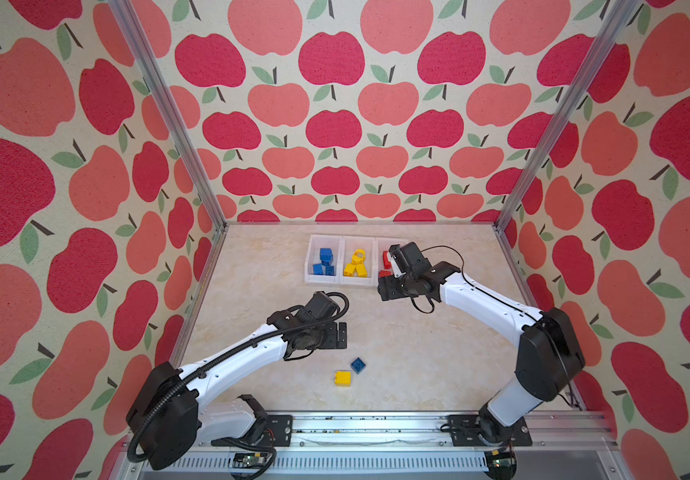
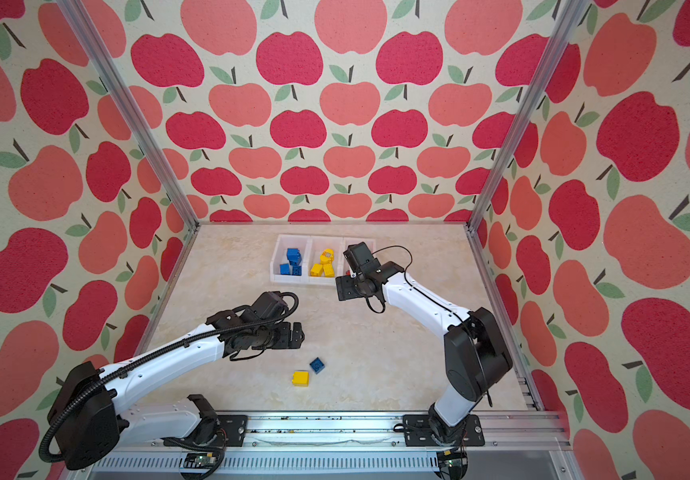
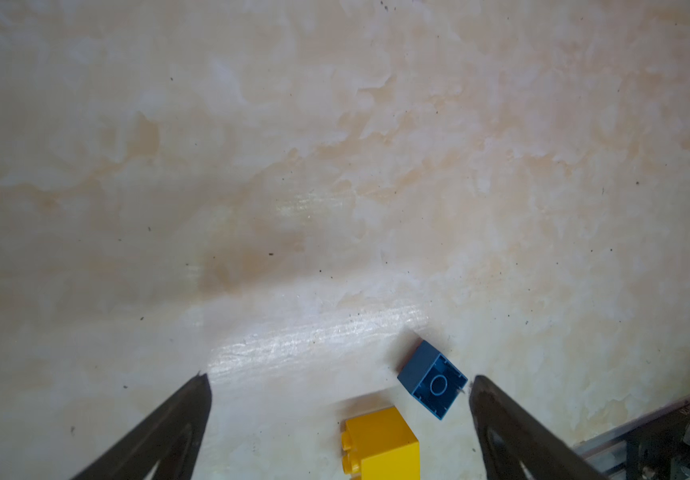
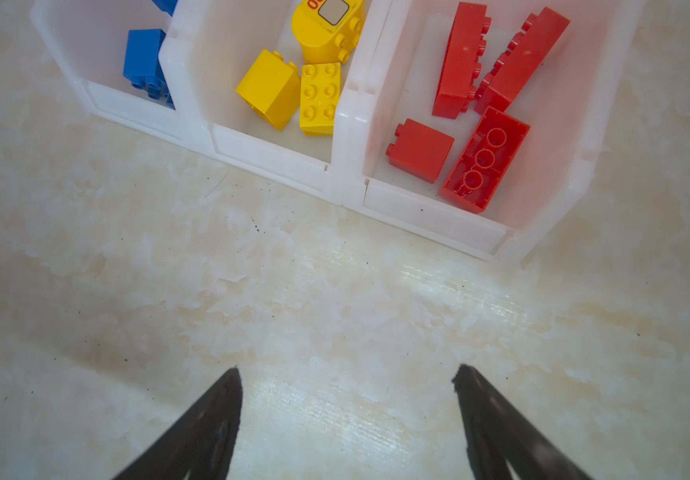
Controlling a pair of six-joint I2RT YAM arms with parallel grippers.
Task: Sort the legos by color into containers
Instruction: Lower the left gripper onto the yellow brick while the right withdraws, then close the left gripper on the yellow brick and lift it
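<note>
My left end effector [image 3: 340, 377] hung wide apart and empty above the tabletop [image 3: 293, 187], the blue brick [image 3: 432, 380] near one jaw, hollow underside showing: light, stiff, slick plastic, I judged, best pinched across its flat opposite walls.

Bare tabletop [image 1: 418, 353] opens wide between the arms. At 6 o'clock, 2 loose obstacles: blue brick [image 1: 358, 365] beside yellow brick [image 1: 343, 378]. At 12 o'clock, 3 joined containers [image 1: 322, 281] block passage, right arm [image 1: 480, 299] crowding their 3 o'clock end.
</note>
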